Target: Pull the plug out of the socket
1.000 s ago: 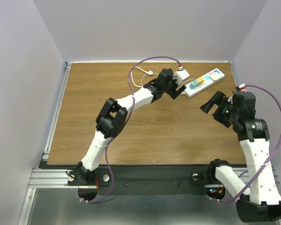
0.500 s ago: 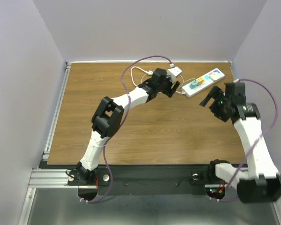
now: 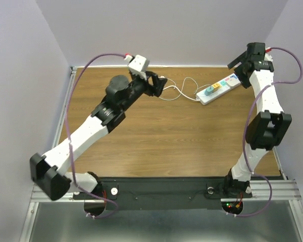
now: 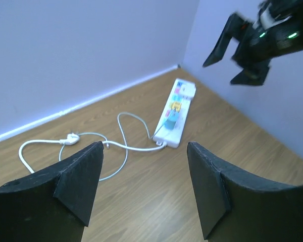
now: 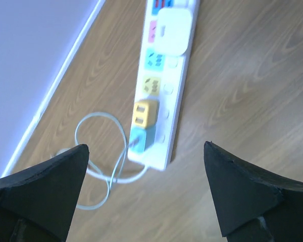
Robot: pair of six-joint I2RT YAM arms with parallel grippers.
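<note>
The white socket strip (image 3: pixel 219 87) lies at the table's back right. A cyan plug (image 5: pixel 141 139), a yellow plug (image 5: pixel 146 112) and a white adapter (image 5: pixel 174 32) sit in it. Its thin white cord (image 3: pixel 179 91) loops left to a loose plug end (image 3: pixel 162 78). My left gripper (image 3: pixel 155 83) is open and empty, raised left of the strip, which shows ahead in the left wrist view (image 4: pixel 175 114). My right gripper (image 3: pixel 236 64) is open and empty, high above the strip's far end. In the right wrist view the strip (image 5: pixel 164 108) lies between the open fingers.
The wooden table (image 3: pixel 156 141) meets purple walls at the back and both sides. A metal rail (image 3: pixel 59 121) runs along its left edge. Purple cables arch over both arms.
My left gripper has pulled back left and up, away from the strip's near end. My right arm has swung up to the back right, above the strip. The plugs stay seated.
</note>
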